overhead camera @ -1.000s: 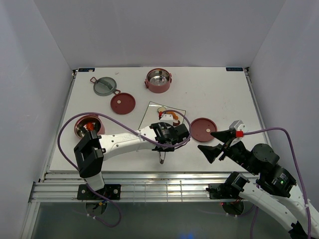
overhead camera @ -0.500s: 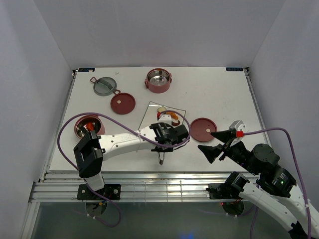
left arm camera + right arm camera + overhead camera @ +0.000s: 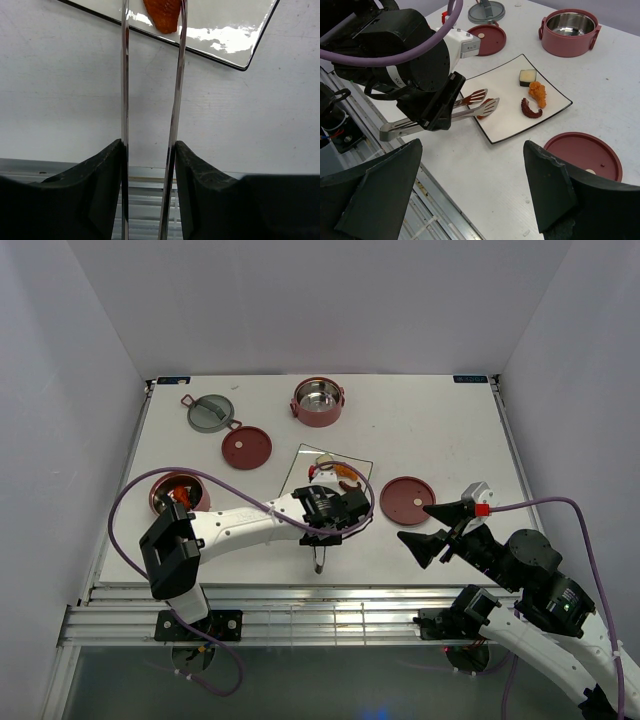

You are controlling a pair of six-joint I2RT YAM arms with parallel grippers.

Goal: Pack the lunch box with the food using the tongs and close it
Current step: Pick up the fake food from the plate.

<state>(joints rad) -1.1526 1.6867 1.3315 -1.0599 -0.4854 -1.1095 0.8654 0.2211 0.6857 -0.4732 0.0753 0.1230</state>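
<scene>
My left gripper (image 3: 325, 510) is part open around the silvery tongs (image 3: 470, 107), its fingers (image 3: 100, 170) pressing both arms. The tongs' slotted tips lie over the near corner of the square plate (image 3: 505, 125), either side of an orange-red food piece (image 3: 163, 12). Three more food pieces lie on the plate: a white-and-black one (image 3: 527, 75), an orange fried one (image 3: 538, 93) and a dark red curl (image 3: 530, 108). One lunch box bowl (image 3: 318, 402) stands at the back and another (image 3: 176, 492) at the left holds something orange. My right gripper (image 3: 415, 523) hangs open and empty at the near right.
Two flat red lids lie on the table, one (image 3: 246, 447) left of the plate and one (image 3: 408, 500) right of it. The grey-green top lid (image 3: 211, 412) rests at the back left. The table's metal front rail (image 3: 300, 605) runs just behind the tongs' rear end.
My left gripper has shifted slightly left with the tongs, uncovering more of the food on the plate. The right arm has stayed still.
</scene>
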